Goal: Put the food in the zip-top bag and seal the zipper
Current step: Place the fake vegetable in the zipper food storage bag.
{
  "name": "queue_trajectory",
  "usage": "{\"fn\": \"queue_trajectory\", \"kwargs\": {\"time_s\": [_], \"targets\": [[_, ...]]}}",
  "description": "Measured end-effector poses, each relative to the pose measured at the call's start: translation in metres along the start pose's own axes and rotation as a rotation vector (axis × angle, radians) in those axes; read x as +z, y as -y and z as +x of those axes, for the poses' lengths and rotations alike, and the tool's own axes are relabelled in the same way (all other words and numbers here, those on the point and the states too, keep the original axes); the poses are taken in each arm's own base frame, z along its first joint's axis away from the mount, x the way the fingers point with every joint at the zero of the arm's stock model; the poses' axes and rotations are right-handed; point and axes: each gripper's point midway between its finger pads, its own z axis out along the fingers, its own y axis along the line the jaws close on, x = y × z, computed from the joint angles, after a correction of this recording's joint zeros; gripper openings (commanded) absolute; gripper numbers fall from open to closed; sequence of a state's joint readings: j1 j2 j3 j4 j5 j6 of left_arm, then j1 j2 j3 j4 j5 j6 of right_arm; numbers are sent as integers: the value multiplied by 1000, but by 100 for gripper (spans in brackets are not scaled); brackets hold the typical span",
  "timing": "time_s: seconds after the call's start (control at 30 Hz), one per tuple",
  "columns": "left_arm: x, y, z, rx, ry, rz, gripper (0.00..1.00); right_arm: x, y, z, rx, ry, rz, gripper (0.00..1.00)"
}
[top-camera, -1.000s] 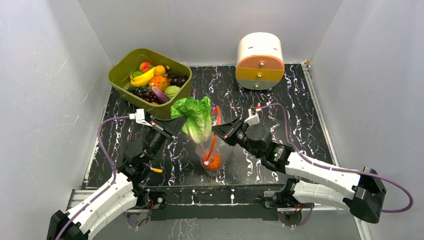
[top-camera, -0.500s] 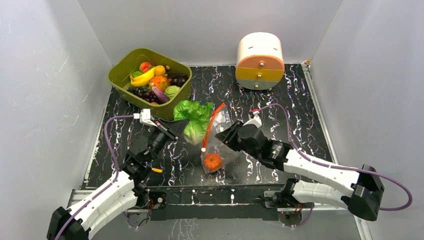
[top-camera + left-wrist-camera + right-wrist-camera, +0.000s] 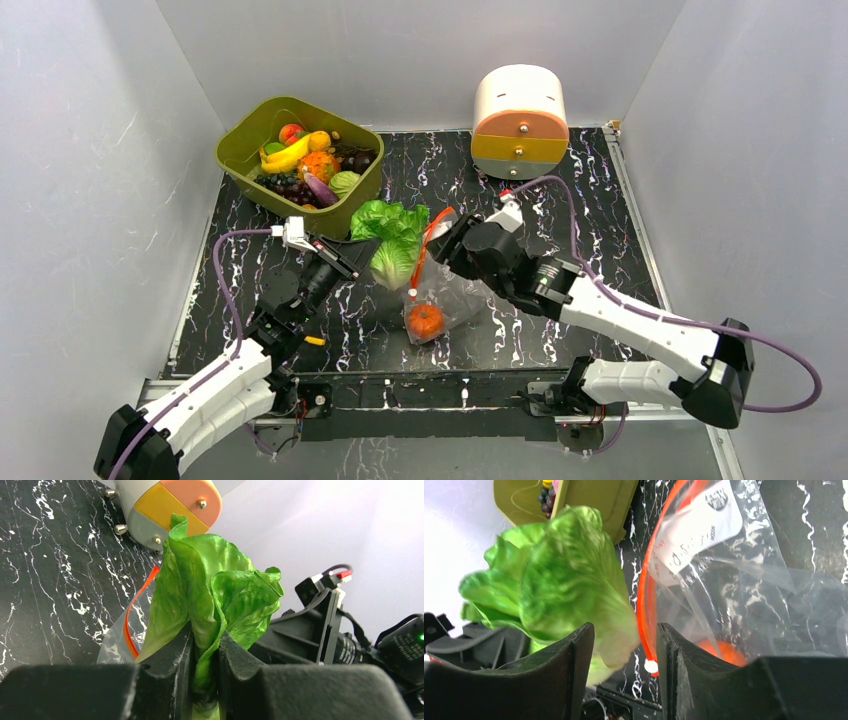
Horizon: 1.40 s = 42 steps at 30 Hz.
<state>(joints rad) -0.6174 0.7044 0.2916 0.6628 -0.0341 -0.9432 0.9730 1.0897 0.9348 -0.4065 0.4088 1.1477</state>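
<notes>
While left tool (image 3: 205,641) pinches lettuce (image 3: 216,587), right tool (image 3: 624,632) stands parted.

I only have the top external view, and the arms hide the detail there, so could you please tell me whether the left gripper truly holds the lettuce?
Observer: Yes. In the left wrist view the left gripper is shut on the lettuce near its stem end, with the leaves pointing away from the wrist.
Operator: Thank you. Does the right gripper hold the zip-top bag?
Observer: No. In the right wrist view the right gripper is open with nothing between its fingers. The zipper shows beyond the gap.
</notes>
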Motion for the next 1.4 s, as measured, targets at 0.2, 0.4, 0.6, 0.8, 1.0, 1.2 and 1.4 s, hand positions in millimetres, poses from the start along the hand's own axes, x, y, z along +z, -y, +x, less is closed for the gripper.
{"fn": "queue_trajectory", "kwargs": {"time_s": [0.2, 0.4, 0.6, 0.8, 1.0, 1.2, 1.4], "targets": [[1, -5, 8, -19, -21, -4, 0, 21, -8, -15, -30, 60, 123, 56], [2, -3, 8, -24, -23, 6, 0, 36, 0, -28, -22, 115, 273, 54], [2, -3, 8, -26, -23, 8, 0, 51, 18, -51, 28, 130, 325, 47], [2, -3, 8, -25, -23, 8, 0, 62, 25, -68, 75, 123, 315, 49], [2, -4, 9, -25, -24, 6, 0, 77, 24, -48, 71, 51, 306, 50], [3, -5, 10, -24, -30, 3, 0, 93, 37, -30, 47, -8, 348, 42], [2, -4, 9, -17, -29, 6, 0, 100, 46, -20, 10, -44, 370, 3]]}}
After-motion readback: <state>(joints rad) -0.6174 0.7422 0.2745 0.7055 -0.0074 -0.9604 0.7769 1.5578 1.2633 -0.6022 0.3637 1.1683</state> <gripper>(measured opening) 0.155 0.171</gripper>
